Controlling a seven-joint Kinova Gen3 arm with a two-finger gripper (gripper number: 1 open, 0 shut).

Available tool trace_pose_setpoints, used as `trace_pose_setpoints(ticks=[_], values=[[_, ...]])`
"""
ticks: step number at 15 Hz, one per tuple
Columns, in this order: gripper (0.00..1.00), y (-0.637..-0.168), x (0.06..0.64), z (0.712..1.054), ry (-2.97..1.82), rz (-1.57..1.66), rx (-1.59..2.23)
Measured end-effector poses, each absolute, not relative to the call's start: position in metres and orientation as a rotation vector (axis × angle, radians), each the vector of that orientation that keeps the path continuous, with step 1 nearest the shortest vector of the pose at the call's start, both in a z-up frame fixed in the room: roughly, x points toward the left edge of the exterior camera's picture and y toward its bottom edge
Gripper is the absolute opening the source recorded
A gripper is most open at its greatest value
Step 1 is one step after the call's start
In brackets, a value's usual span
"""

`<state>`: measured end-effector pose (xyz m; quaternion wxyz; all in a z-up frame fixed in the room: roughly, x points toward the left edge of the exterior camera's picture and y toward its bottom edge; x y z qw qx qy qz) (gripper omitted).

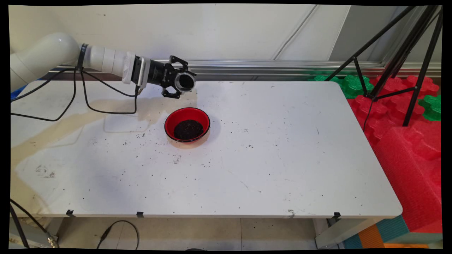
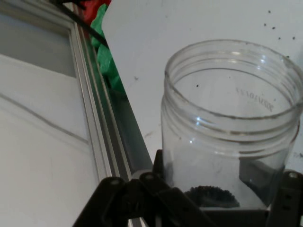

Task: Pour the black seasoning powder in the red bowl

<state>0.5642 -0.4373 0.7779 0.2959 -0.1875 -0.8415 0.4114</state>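
The claw (image 1: 178,82) grips a clear jar (image 2: 232,127) by its lower body, tipped sideways above the table (image 1: 282,148), just beyond the red bowl (image 1: 187,124) of dark grains. The jar looks light, rigid, smooth-walled and likely slippery; few grains remain inside.

Arm (image 1: 106,63) horizontal (fingers (image 2: 289,189) clamped)

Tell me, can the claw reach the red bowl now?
Probably not to grasp it: the claw is shut on a clear jar. The way itself looks free, as the bowl sits uncovered on the table just below it.
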Motion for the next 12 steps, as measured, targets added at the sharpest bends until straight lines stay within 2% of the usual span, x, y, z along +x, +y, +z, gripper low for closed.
trace_pose_setpoints(ticks=[12], values=[[0.0, -0.423, 0.553, 0.771, -2.216, 1.216, -0.846]])
